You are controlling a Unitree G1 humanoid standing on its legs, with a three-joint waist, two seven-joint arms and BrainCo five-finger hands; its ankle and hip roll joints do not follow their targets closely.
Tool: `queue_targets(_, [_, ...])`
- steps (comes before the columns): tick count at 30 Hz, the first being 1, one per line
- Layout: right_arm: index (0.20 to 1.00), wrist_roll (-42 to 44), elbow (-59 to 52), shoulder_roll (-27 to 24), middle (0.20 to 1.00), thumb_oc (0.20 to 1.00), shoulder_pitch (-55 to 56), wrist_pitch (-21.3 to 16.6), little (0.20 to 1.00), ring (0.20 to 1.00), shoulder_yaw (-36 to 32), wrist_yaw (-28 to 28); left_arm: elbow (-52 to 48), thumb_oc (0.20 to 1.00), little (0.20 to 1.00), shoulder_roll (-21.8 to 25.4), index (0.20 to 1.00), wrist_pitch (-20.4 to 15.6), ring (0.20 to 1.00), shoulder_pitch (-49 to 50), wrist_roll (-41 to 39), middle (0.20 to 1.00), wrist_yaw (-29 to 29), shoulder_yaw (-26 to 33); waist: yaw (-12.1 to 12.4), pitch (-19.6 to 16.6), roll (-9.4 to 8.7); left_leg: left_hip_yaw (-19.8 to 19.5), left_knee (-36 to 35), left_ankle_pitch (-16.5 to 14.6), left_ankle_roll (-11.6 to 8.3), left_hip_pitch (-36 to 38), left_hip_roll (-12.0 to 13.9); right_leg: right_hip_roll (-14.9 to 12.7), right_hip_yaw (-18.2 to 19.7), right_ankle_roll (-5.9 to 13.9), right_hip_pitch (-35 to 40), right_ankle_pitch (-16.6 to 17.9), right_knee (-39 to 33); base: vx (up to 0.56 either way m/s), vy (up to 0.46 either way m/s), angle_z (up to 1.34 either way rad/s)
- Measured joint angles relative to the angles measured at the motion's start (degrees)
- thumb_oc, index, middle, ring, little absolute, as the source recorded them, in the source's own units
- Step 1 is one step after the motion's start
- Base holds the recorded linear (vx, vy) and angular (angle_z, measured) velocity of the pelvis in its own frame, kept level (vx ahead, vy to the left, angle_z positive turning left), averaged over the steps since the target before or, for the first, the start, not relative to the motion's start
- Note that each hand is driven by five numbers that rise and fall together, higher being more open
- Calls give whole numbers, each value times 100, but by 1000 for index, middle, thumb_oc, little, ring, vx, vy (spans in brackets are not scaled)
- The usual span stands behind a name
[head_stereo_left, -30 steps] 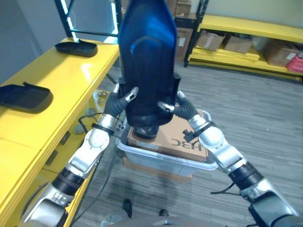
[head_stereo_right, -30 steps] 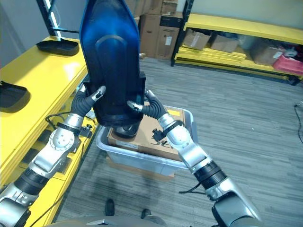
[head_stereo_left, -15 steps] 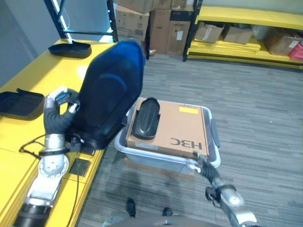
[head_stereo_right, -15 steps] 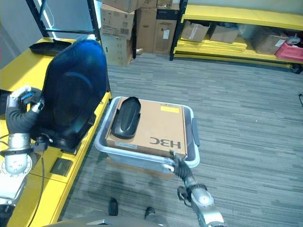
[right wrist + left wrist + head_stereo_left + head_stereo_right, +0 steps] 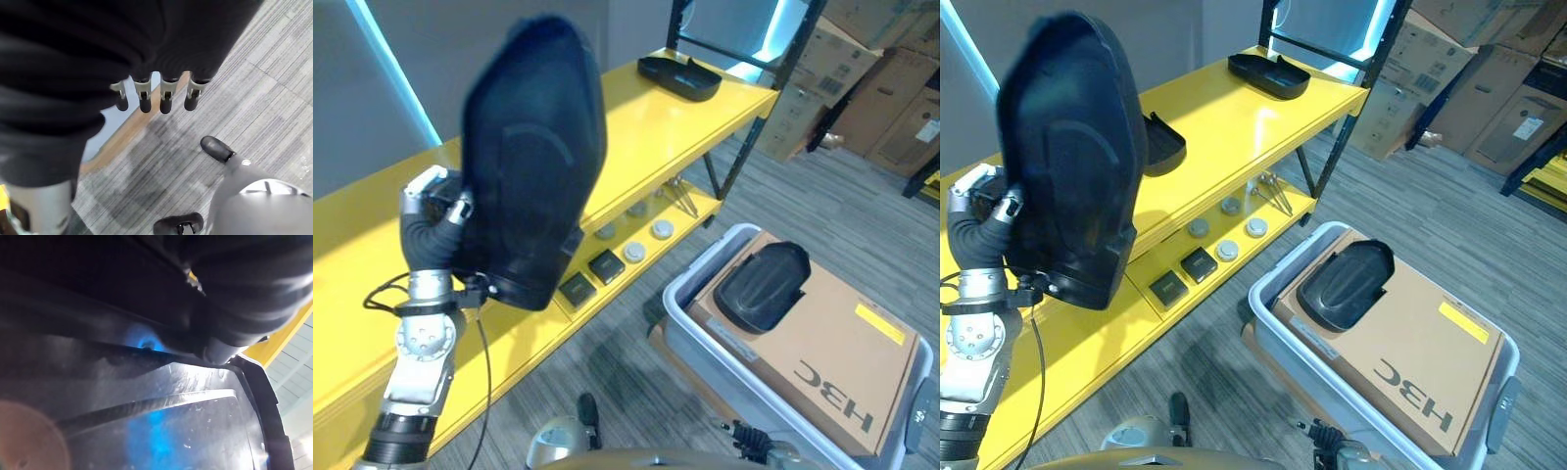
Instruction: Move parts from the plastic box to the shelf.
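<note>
Part in hand: large black moulded part [image 5: 533, 166], held upright by the left hand [image 5: 433, 220], its long axis running up and down and tilted slightly.
Left hand: curled round the part's lower edge on the side toward the shelf, so the part's bulk sits on the hand's aisle side; the left wrist view shows the part's glossy inner face [image 5: 146, 426] pressed close to the dark cover.
Shelf: yellow shelf [image 5: 1234, 122] lies directly behind and below the held part, on the robot's left; its top surface runs away toward the far upright post.
Key relation: the part hangs above the near stretch of the shelf top, with its lower end near the shelf's front edge; to rest there it would have to tip from upright to flat, long axis along the shelf.
Already on shelf: 1 black part [image 5: 1268, 73] at the far end and another [image 5: 1160, 142] partly hidden behind the held one.
Plastic box: grey plastic box [image 5: 1278, 338] stands on the floor to the right, well apart from the left hand, carrying a cardboard carton [image 5: 1410, 348] with 1 smaller black part [image 5: 1342, 284] lying on top.
Right hand: right hand [image 5: 154, 95] hangs low over the floor with straight, relaxed fingers, holding nothing, nearer the box than the left.
</note>
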Motion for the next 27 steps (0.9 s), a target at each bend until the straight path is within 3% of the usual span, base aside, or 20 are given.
queue_targets(5, [1000, -298, 46, 254, 1000, 1000, -46, 237, 1000, 1000, 315, 17, -119, 200, 200, 51, 200, 0, 200, -214, -272, 200, -385, 100, 179, 12, -27, -85, 1, -30, 23, -4, -60, -28, -32, 39, 20, 19, 66, 75, 172, 9])
queue_targets(7, [1000, -315, 93, 249, 1000, 1000, -63, 302, 1000, 1000, 360, 9, -143, 200, 200, 39, 200, 14, 200, -366, -334, 200, -564, -6, 100, 30, 86, -260, -38, -118, 98, -21, -9, -105, -103, 148, -195, -17, 948, 114, 100, 42])
queue_targets(8, [1000, -373, 43, 193, 1000, 1000, -14, 333, 1000, 1000, 363, 6, -142, 200, 200, 43, 200, 19, 200, -506, -335, 200, -605, -158, -29, 38, 214, -528, -36, -144, 88, 51, 66, -210, 91, 81, -497, -89, 1811, 27, -42, 80])
queue_targets(9, [1000, -395, 41, 205, 1000, 1000, 17, 330, 1000, 1000, 377, -1, -141, 200, 200, 91, 200, 18, 200, -626, -338, 200, -613, -280, -109, 58, 226, -748, -32, -106, 118, 96, 71, -284, 416, 76, -777, -311, 2399, 21, -66, 94])
queue_targets(10, [1000, -396, 70, 231, 1000, 1000, 85, 320, 1000, 1000, 471, 0, -66, 200, 200, 134, 200, -25, 200, -781, -351, 200, -644, -421, -235, 49, 194, -1051, 0, 84, 151, 66, 73, -24, 1034, 29, -935, -656, 2371, 12, -71, 106])
queue_targets(11, [1000, -390, 66, 262, 1000, 1000, 43, 317, 1000, 1000, 529, 3, 45, 200, 200, 187, 200, -46, 200, -940, -389, 200, -666, -529, -333, 69, 170, -1252, -8, 86, 147, 6, 75, 201, 1464, -31, -1019, -795, 2080, 73, -105, 114])
queue_targets(13, [1000, -397, 146, 271, 1000, 1000, 20, 271, 1000, 1000, 532, -8, 200, 200, 200, 218, 200, -18, 200, -1180, -437, 200, -658, -628, -461, 133, 37, -1571, -31, 113, 133, -84, 21, 529, 1953, -161, -1249, -773, 1444, 104, -209, 126])
queue_targets(14, [1000, -391, 290, 254, 1000, 1000, -93, 161, 1000, 1000, 556, -15, 378, 200, 200, 221, 200, 118, 200, -1521, -462, 200, -546, -925, -647, 131, 35, -2058, -34, 182, 59, -210, -30, 906, 2695, -241, -1403, -667, 902, 96, -260, 159])
queue_targets(15, [1000, -393, 293, 244, 1000, 1000, -125, 151, 1000, 1000, 549, -16, 392, 200, 200, 227, 200, 182, 200, -1637, -456, 200, -517, -1021, -732, 128, 25, -2172, -36, 179, 63, -263, -69, 968, 2818, -253, -1446, -604, 729, 74, -243, 166])
queue_targets(18, [1000, -501, 323, 216, 1000, 1000, -218, 178, 1000, 1000, 536, 9, 139, 200, 200, 187, 200, 350, 200, -1470, -415, 200, -341, -1128, -718, 86, 14, -2261, -32, 164, -16, -262, -156, 952, 2769, -402, -1486, -255, 745, 57, -180, 82])
queue_targets(20, [1000, -746, 325, 255, 1000, 1000, -246, 209, 1000, 1000, 538, 43, -85, 200, 200, 145, 200, 437, 200, -1201, -379, 200, -308, -1100, -545, 88, 26, -2258, 9, 1, -253, -275, -146, 901, 2675, -475, -1331, -32, 402, 60, -225, 36])
queue_targets(22, [1000, -846, 293, 222, 1000, 1000, -295, 285, 1000, 1000, 663, 121, -109, 200, 200, -21, 200, 612, 200, -1021, -388, 200, -328, -1082, -358, 14, 208, -2241, -31, -80, -351, -350, 7, 1064, 2443, -463, -1145, 117, 269, -3, -161, 45])
queue_targets(24, [1000, -763, 281, 211, 1000, 1000, -213, 406, 1000, 1000, 651, 123, -108, 200, 200, -166, 200, 681, 200, -908, -405, 200, -502, -1089, -441, 43, 125, -1656, -19, -212, -487, -486, 141, 983, 1908, -640, -963, 432, -147, -51, 48, 91])
queue_targets(26, [1000, -651, 274, 179, 1000, 1000, -222, 536, 1000, 1000, 636, 87, -95, 200, 200, -185, 200, 703, 200, -918, -408, 200, -655, -1110, -512, 115, -44, -767, 156, -204, -500, -566, 313, 786, 1421, -754, -841, 603, -385, -19, 104, 108])
queue_targets(27, [1000, -573, 278, 81, 1000, 1000, -223, 624, 1000, 1000, 591, 93, -49, 200, 200, -190, 200, 704, 200, -917, -408, 200, -712, -1113, -525, 131, -73, -432, 246, -209, -549, -492, 579, 683, 1185, -764, -775, 582, -374, 30, 134, 102])
